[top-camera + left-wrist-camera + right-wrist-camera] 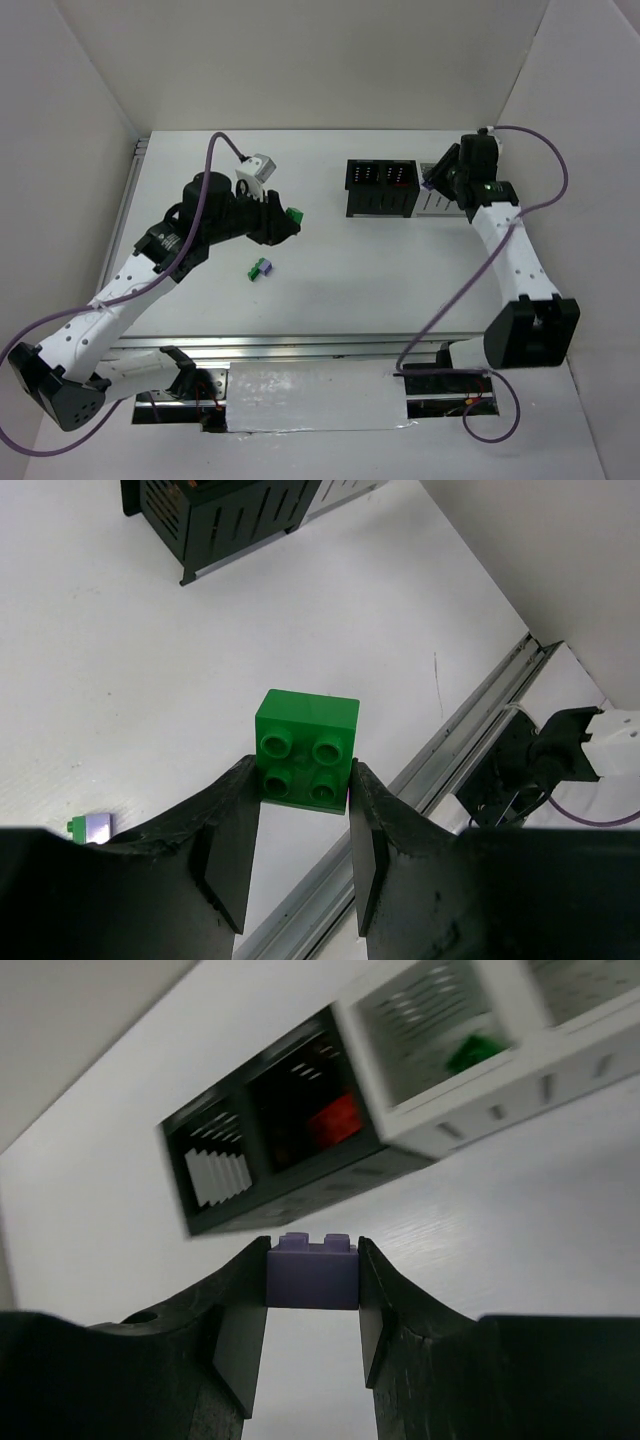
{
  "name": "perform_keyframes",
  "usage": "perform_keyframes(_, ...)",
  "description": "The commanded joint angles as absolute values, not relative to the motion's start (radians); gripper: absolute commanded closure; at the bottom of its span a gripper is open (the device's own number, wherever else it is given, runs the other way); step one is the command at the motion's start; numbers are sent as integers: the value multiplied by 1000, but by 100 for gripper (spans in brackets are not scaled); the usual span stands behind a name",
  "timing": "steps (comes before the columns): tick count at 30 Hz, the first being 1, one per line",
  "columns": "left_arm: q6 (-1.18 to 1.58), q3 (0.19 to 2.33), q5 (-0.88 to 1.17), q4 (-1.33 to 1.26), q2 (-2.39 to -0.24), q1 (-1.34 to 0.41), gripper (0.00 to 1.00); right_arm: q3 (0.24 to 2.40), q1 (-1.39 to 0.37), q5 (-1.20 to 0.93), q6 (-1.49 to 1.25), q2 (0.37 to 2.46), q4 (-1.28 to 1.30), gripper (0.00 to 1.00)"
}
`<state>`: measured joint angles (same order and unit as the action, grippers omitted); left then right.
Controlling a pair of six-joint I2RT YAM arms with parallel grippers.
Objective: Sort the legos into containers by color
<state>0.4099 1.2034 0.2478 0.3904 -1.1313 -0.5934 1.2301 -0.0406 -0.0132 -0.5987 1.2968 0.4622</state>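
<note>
Left gripper [300,798]: clamped shut on a green four-stud plastic brick [306,742], over the white table [150,680], well apart from the bins.
Right gripper [312,1298]: pinching a light purple plastic brick [312,1275], near the row of black and white ribbed square bins [215,1175].
Bins: red brick [335,1120] in a black one, small green brick [472,1052] in a white one.

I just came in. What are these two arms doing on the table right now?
Two arms are sorting lego bricks by colour. The left end effector grips a green brick; the right end effector grips a light purple brick beside the containers. A red brick already lies in a black bin, a green one in a white bin. Green and purple bricks wait on the table.
</note>
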Motion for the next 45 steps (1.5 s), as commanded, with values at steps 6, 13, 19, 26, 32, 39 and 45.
perform_keyframes(6,377,1207,282,405,-1098,-589,100,1523,81,376,-661,1567,650,100)
perform_keyframes(13,359,1212,331,428,-1089,-589,100,1759,126,426,-637,1782,719,100)
perform_keyframes(19,365,1200,337,428,-1078,-589,100,1888,155,429,-621,1945,801,92)
perform_keyframes(26,348,1241,357,431,-1098,-589,100,1910,172,338,-588,1974,761,61)
perform_keyframes(32,347,1240,390,419,-1105,-589,100,1947,173,296,-577,1985,762,27)
perform_keyframes(39,342,1243,400,414,-1109,-589,100,1974,173,241,-580,1945,793,22)
perform_keyframes(45,264,1238,445,397,-1115,-591,100,1878,24,-290,-451,1743,842,0)
